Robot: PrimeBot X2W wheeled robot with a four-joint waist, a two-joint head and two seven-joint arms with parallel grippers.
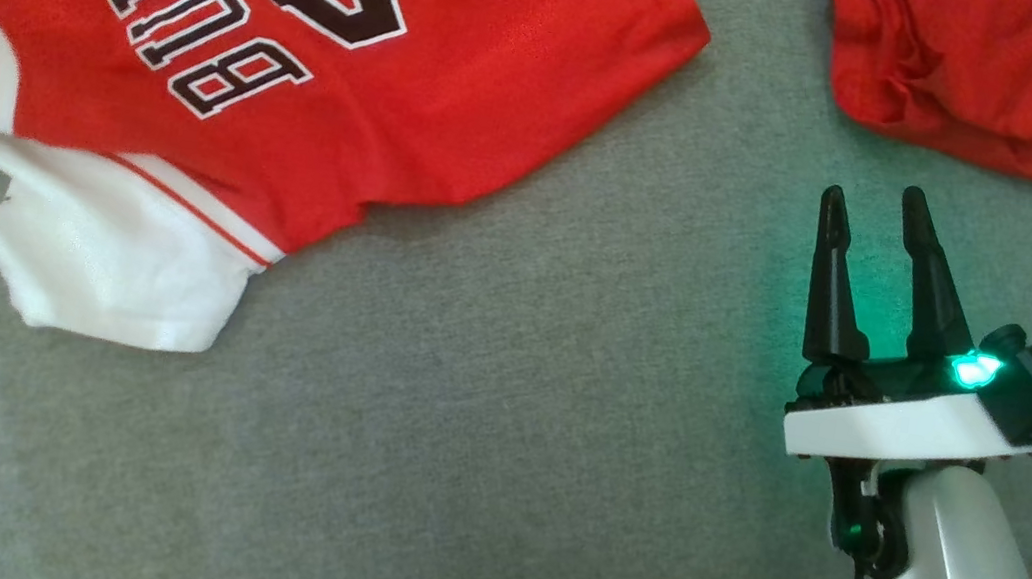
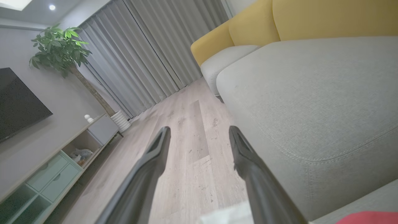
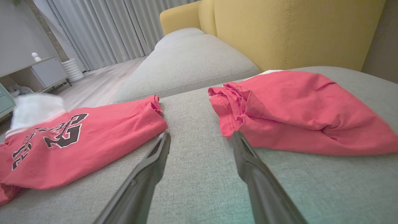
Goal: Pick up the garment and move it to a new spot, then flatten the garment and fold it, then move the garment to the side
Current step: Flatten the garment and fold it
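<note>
the right gripper (image 1: pixel 873 203) and left gripper (image 2: pixel 199 133) hold nothing, fingers apart. the red jersey with black letters (image 1: pixel 384 79) lies on the grey sofa cushion (image 1: pixel 509 410), white sleeve (image 1: pixel 106 262) bunched, so a fold may go lumpy. farther, the crumpled red cloth (image 1: pixel 969 81) could get grabbed instead.
</note>
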